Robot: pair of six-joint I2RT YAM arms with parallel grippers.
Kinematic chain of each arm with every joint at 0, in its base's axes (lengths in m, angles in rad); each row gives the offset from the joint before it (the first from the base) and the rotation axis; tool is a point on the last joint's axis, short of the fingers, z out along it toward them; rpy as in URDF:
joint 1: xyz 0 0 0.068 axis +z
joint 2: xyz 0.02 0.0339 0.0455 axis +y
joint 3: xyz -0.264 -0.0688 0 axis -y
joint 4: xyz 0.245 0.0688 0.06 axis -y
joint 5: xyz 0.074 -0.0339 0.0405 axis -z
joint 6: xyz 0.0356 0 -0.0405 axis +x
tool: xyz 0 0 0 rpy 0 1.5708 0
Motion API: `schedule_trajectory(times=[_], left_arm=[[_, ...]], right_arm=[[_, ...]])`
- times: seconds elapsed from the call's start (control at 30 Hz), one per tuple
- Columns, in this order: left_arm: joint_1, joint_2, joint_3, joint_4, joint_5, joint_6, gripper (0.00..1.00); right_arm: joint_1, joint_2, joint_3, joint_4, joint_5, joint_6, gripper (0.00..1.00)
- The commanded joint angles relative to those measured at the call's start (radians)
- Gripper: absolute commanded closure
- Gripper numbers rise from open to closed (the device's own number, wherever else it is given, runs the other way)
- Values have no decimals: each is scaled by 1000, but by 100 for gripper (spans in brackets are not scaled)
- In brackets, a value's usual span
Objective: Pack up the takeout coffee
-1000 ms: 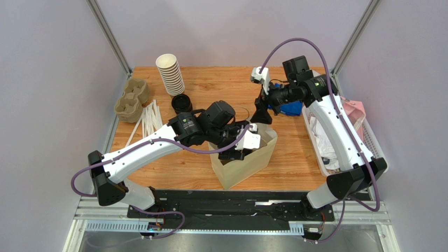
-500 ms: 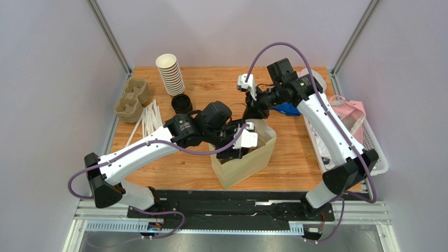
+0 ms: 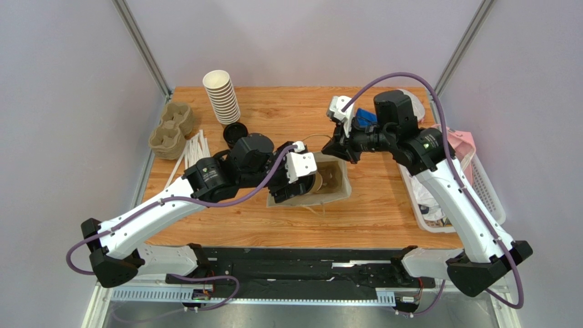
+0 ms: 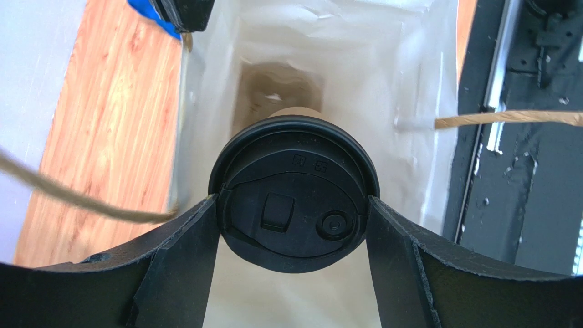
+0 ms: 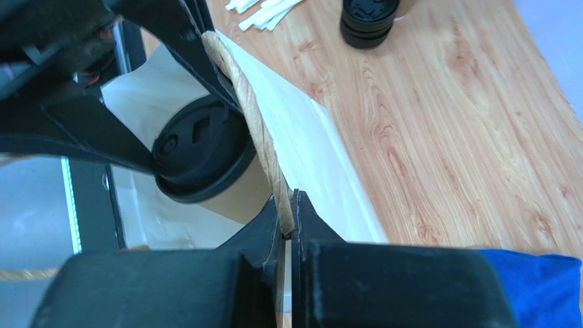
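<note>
The takeout coffee (image 4: 294, 195), a brown paper cup with a black lid, hangs in the mouth of a kraft paper bag (image 3: 340, 181). My left gripper (image 4: 294, 205) is shut on it, with a finger pressed against each side of the lid. In the right wrist view the coffee (image 5: 205, 160) sits just inside the bag's white inner wall (image 5: 301, 147). My right gripper (image 5: 290, 205) is shut on the bag's twisted paper handle (image 5: 256, 130) at the bag's far rim. In the top view the left gripper (image 3: 309, 183) comes at the bag from the left, and the right gripper (image 3: 333, 147) from behind.
At the back left are a stack of white-rimmed cups (image 3: 221, 96), a stack of black lids (image 3: 236, 133), cardboard cup carriers (image 3: 171, 128) and white sticks (image 3: 191, 154). A blue object (image 3: 365, 117) lies behind the bag. A white basket (image 3: 482, 188) stands along the right edge.
My right gripper has shut on the bag's handle and pulled the far rim back. The left arm has shifted left with the coffee. The bag's mouth now stands wider open.
</note>
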Motion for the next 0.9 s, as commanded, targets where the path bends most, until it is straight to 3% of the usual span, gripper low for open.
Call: schedule_trajectory(times=[0.0,0.17,0.37,0.87], left_arm=[[3,-6,-29,60,-78,-81,77],[3,-10,-64,94,-152,-90,77],[3,-12,-91,133,-232,-87,77],[-100,-20,-146,175,-290,-64,78]], right_arm=[[31,-15,-6,123,160,211,100],[66,-82,-85,157,308,374,100],[190,-205,-214,229,502,505,100],[290,-302,-300,255,595,687,100]])
